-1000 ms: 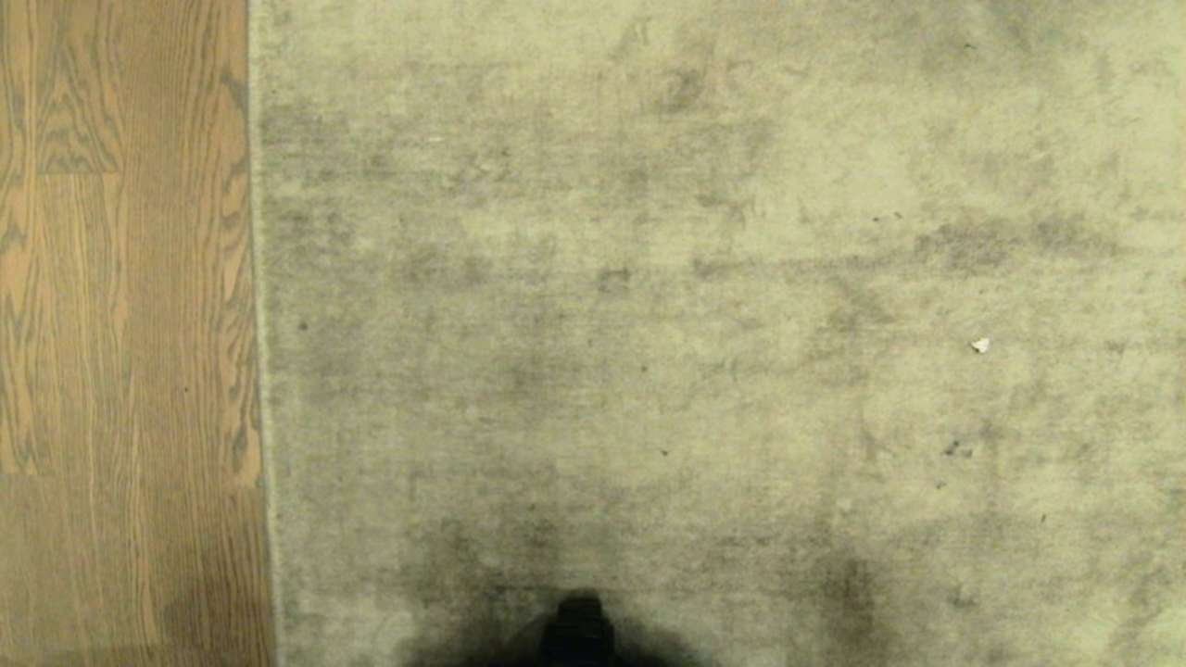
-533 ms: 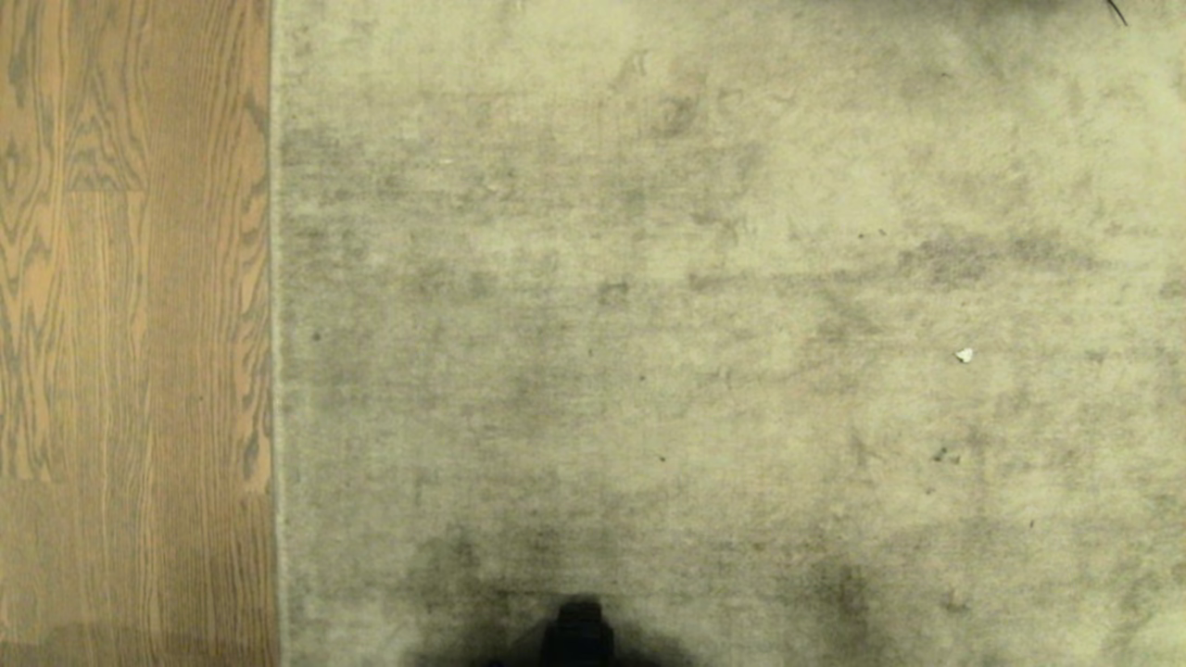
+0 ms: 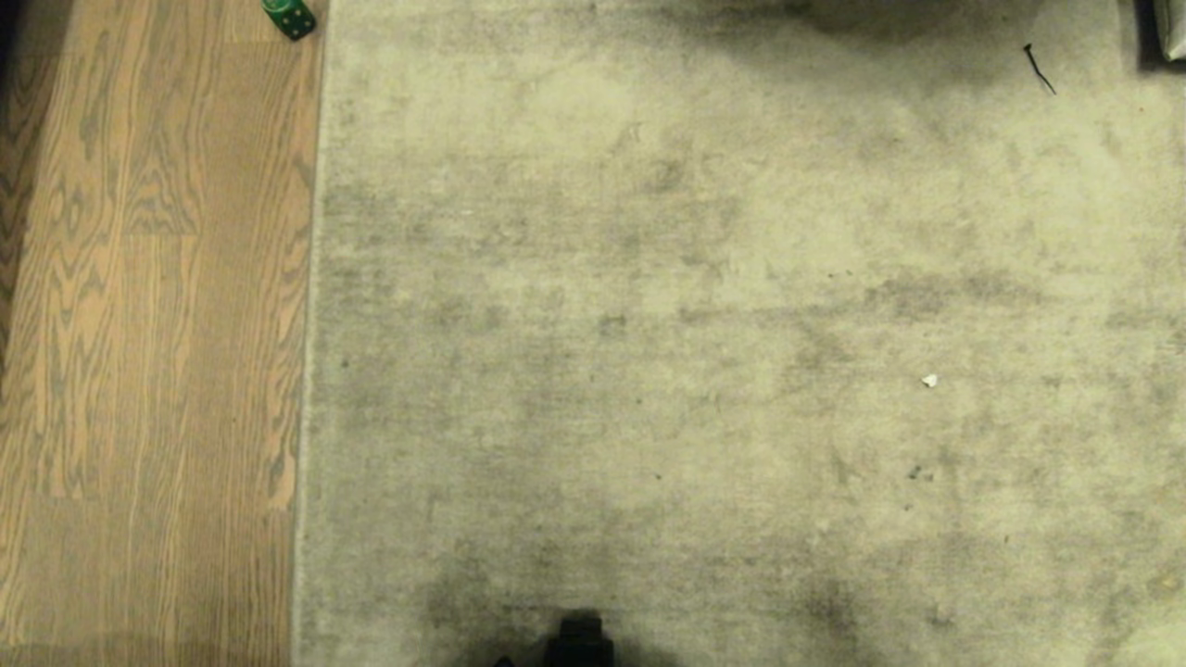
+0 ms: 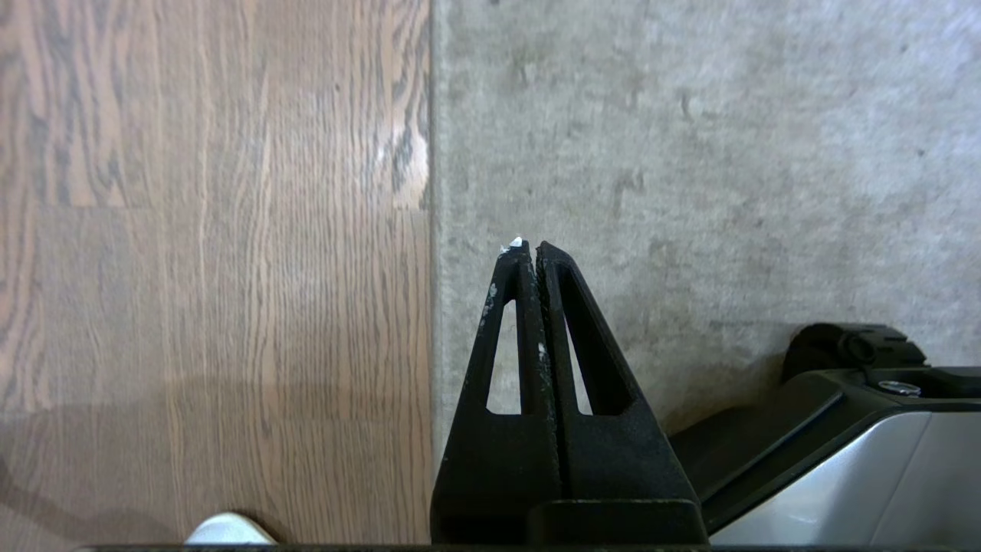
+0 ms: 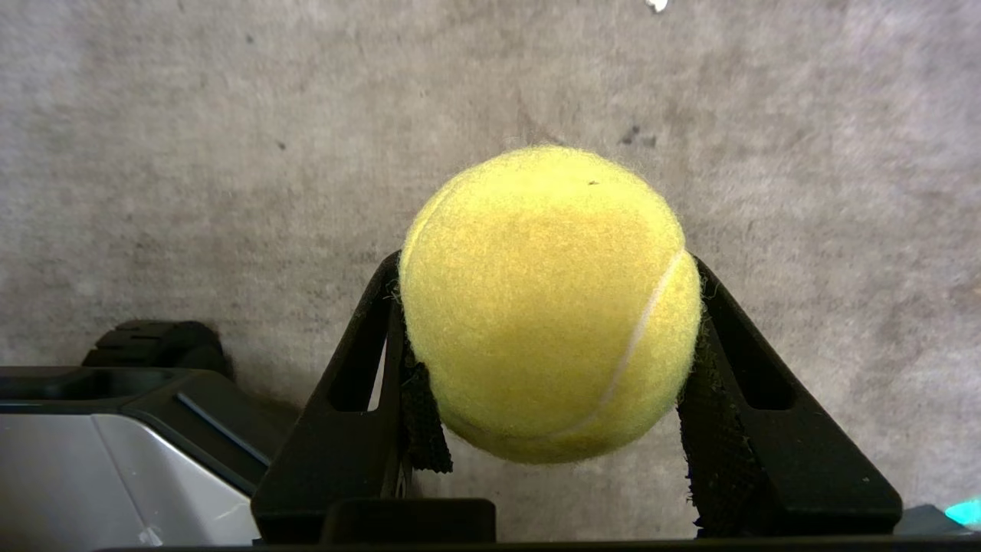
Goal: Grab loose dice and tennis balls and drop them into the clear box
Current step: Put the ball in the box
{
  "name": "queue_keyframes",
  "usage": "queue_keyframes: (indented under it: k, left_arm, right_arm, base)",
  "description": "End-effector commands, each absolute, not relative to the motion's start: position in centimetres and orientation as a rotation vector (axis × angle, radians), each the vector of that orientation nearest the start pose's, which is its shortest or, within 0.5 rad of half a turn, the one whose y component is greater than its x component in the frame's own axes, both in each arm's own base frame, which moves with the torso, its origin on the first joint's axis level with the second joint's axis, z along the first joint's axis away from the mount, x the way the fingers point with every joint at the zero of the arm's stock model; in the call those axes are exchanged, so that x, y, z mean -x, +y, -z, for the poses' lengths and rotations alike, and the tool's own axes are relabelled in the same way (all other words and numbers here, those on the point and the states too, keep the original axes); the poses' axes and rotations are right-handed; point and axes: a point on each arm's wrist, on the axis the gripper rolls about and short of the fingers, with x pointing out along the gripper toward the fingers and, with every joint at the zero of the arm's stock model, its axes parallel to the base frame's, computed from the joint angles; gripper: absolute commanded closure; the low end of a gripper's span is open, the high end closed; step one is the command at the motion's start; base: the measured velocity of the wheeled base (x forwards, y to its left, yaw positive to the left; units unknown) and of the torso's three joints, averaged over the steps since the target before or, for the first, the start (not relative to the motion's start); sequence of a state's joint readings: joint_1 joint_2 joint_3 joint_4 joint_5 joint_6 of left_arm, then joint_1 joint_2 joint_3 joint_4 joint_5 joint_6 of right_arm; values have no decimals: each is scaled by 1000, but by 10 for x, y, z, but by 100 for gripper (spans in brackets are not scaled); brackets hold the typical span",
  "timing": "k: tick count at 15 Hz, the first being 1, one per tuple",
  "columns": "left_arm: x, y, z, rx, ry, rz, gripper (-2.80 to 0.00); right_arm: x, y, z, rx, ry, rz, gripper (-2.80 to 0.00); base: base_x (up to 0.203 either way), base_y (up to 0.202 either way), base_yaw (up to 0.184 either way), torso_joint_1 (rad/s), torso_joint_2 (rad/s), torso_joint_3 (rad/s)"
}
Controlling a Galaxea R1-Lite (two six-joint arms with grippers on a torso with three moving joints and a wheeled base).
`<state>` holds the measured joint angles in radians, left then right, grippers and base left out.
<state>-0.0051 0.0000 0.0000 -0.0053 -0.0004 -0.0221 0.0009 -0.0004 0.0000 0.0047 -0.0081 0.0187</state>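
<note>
A fuzzy yellow tennis ball sits between the black fingers of my right gripper, which is shut on it above the grey carpet. My left gripper is shut with nothing in it and hangs over the seam between carpet and wood floor. Neither arm shows in the head view. One green die with pale pips lies on the wood floor at the far left, just beside the carpet's edge. A pale corner shows at the far right edge; I cannot tell whether it is the clear box.
The grey carpet fills most of the head view, and the wood floor runs down its left side. A small black twig and a white scrap lie on the carpet. My own base shows beside each gripper.
The whole head view has shifted as the camera tipped up, so farther floor shows. The green die, the twig and the pale corner have come into view. The arms have not moved.
</note>
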Motion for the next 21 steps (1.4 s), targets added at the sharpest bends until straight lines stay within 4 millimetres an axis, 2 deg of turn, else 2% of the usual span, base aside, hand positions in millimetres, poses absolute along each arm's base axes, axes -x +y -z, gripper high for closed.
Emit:
queue_keyframes:
  k: [1, 21]
  left_arm:
    - [23, 0, -76, 23, -5, 5, 0]
    - [23, 0, -76, 23, -5, 5, 0]
  right_arm:
    - [23, 0, -75, -18, 6, 6, 0]
    - [23, 0, -75, -18, 6, 6, 0]
  base:
    - [0, 0, 0, 6, 3, 199]
    - [0, 0, 0, 2, 2, 198]
